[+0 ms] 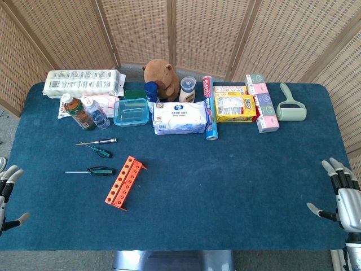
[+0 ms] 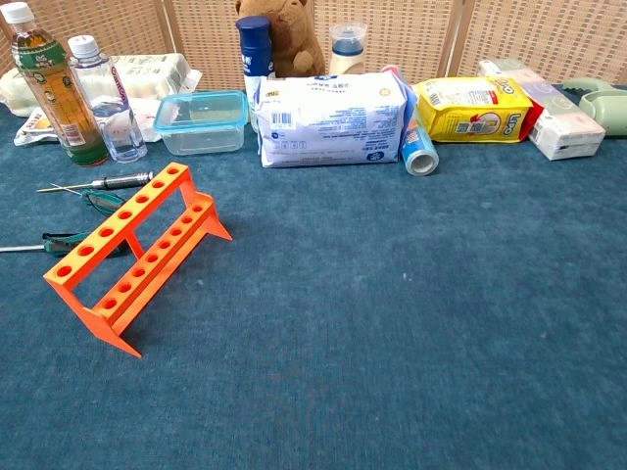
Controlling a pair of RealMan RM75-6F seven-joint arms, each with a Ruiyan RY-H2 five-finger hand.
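Left hand: your grey-and-white left hand [image 1: 8, 195] sits at the near left table edge, fingers spread apart, holding nothing.
Right hand: your grey-and-white right hand [image 1: 343, 195] sits at the near right edge, fingers spread, thumb out to the left, holding nothing.
Nearest to left hand: green-handled screwdriver [image 1: 90, 171], lying flat, well right of the fingers; just right of it the orange plastic tube rack [image 1: 124, 182], standing on its feet.
Beyond the rack: a second green-handled screwdriver [image 1: 97, 149] and a slim metal-handled driver [image 1: 100, 141], side by side, farther off.
Nearest to right hand: bare dark blue cloth table [image 1: 237, 192]; you touch no object.
Far row, left: white plastic-wrapped pack [image 1: 84, 82], tea bottle with green label [image 2: 54, 86], clear water bottle [image 2: 106, 98], clear lidded food box [image 1: 131, 112].
Far row, middle: brown plush toy [image 1: 161, 78], white wet-wipes pack [image 2: 331, 120], blue cylindrical can [image 2: 419, 149].
Far row, right: yellow snack bag [image 2: 472, 108], pale green lint roller [image 1: 290, 106].
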